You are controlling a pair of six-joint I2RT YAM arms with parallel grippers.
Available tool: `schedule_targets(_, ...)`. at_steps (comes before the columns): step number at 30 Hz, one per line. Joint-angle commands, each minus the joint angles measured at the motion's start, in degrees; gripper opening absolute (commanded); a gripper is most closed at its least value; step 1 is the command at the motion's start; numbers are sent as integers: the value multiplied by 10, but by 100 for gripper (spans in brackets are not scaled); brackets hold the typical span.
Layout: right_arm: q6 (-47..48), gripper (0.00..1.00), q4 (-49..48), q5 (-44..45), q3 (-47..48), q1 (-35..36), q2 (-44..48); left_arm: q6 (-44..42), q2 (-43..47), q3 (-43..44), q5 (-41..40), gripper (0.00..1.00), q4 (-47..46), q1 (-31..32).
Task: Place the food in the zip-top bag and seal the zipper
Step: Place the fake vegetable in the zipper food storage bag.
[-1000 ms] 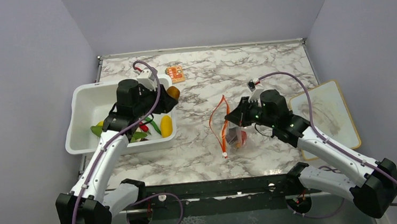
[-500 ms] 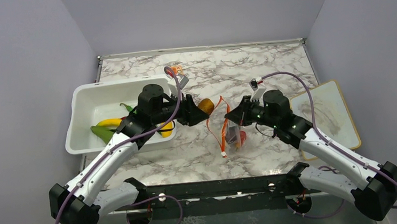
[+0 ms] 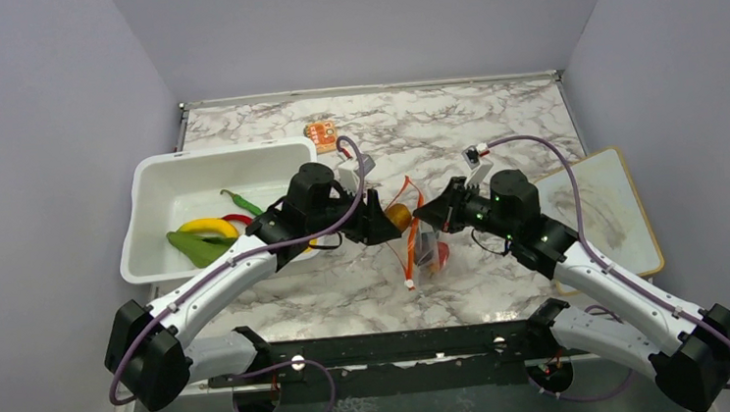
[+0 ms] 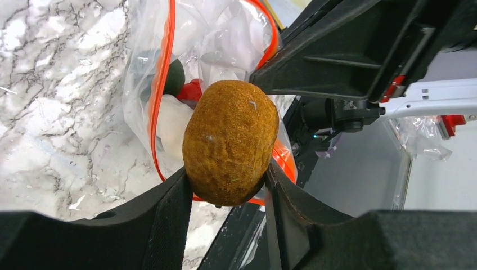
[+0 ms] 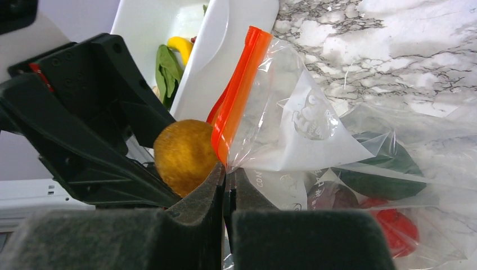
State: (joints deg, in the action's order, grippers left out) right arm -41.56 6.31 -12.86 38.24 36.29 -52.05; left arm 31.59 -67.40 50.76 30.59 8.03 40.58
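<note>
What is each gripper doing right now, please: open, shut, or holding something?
Left gripper: shut on the brown-orange lump.
Right gripper: shut on the zip-top bag, by its zipper.

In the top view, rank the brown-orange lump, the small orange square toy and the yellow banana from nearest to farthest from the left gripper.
1. The brown-orange lump, held in the left gripper.
2. The small orange square toy, on the table toward the back.
3. The yellow banana, in the white tub at left.
</note>
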Motion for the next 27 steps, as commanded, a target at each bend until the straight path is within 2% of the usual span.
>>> schedule_targets(1, -5, 1, -31, -15, -6, 2, 13, 4, -16, -3, -12, 36, -18, 10)
schedule_targets(14, -28, 1, -58, -13, -21, 2, 11, -31, -58, 32, -34, 41, 42, 11)
schedule_targets(19, -37, 1, -76, -14, -39, 2, 19, -39, -75, 58, -33, 45, 70, 12)
schedule_targets(27, -32, 1, -67, -14, -36, 2, 21, -44, -58, 50, -51, 56, 72, 14)
